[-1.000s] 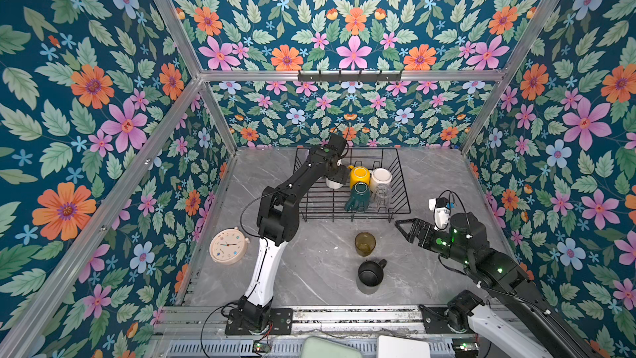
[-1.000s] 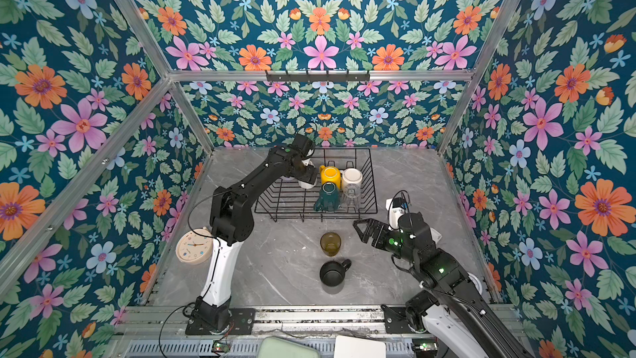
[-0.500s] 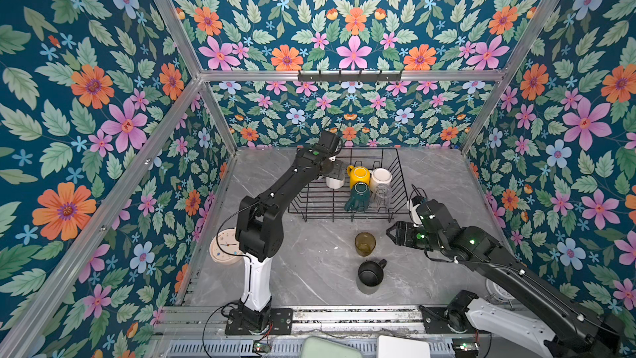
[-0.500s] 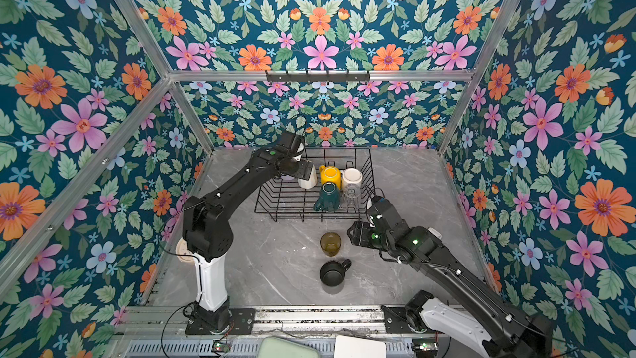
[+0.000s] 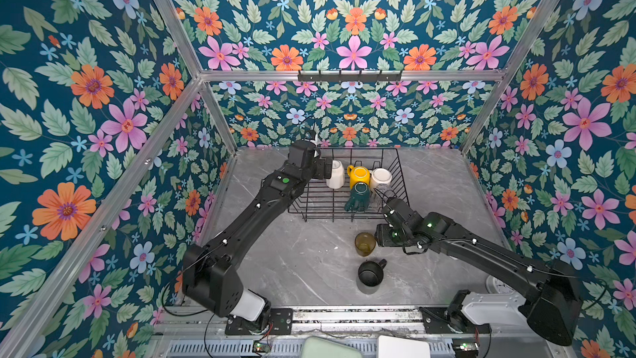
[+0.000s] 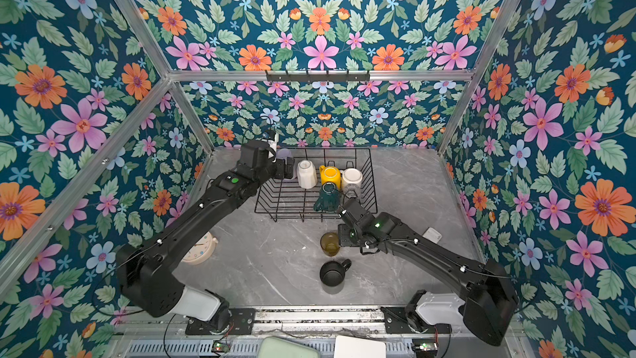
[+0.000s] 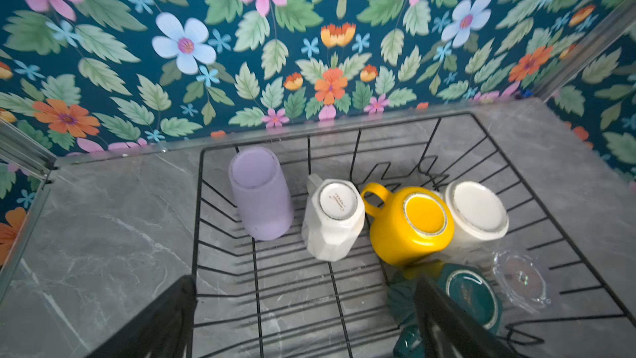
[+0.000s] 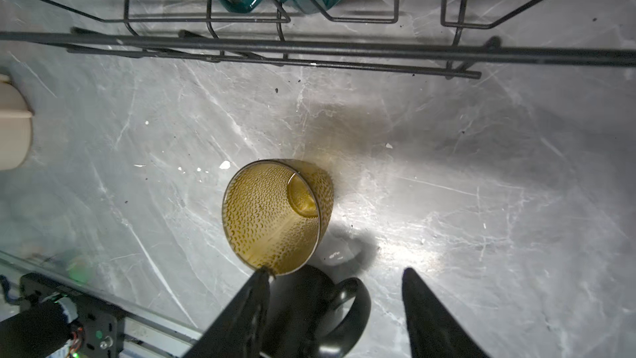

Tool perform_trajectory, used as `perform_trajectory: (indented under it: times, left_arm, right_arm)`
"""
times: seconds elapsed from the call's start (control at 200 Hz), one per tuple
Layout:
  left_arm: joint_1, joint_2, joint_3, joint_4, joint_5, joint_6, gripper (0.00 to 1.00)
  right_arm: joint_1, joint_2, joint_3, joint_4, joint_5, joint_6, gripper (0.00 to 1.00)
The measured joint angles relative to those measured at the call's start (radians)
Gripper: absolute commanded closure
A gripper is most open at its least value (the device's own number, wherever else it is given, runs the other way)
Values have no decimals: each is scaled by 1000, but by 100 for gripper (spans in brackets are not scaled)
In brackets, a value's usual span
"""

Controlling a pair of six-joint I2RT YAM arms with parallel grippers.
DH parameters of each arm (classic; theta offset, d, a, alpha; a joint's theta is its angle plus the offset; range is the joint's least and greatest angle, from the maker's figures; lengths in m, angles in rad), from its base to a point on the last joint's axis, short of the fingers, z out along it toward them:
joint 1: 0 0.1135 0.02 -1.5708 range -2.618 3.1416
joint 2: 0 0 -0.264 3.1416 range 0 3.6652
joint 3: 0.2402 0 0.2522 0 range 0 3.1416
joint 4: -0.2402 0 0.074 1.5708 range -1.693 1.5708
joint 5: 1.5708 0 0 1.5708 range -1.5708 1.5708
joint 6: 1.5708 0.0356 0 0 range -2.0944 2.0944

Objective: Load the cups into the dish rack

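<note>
R gripper (image 8: 335, 272) hung w/ jaws spread, nothing between them. One fingertip (image 8: 263, 273) sat at the rim of the amber glass (image 8: 275, 215); touching or just shy, hard to tell. The glass stood mouth-up on the table at 6 o'clock of the dish rack (image 5: 311, 201), w/ the black mug (image 5: 370, 272) near at the glass's 6 and the gripper at its 3.

L gripper (image 7: 304, 280) was spread wide and empty over the rack. There the lilac tumbler (image 7: 261, 194), white mug (image 7: 335, 222), yellow mug (image 7: 409, 225), dark-green mug (image 7: 471, 294) and clear glass (image 7: 521, 280) sat bottoms-up.

For a clean pick, IMO: slide the claw over so the glass wall lay between the fingers before closing. Closing as placed would likely shove the glass toward the black mug.
</note>
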Motion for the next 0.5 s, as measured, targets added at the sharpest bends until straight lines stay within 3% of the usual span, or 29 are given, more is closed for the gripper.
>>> perform_trajectory:
  times: [0.325, 0.505]
  left_arm:
    - [13, -274, -264, 132, -55, -50, 0]
    - [23, -386, -371, 151, -75, -66, 0]
  right_arm:
    - [29, 172, 34, 43, -2, -4, 56]
    - [31, 244, 50, 57, -3, -7, 72]
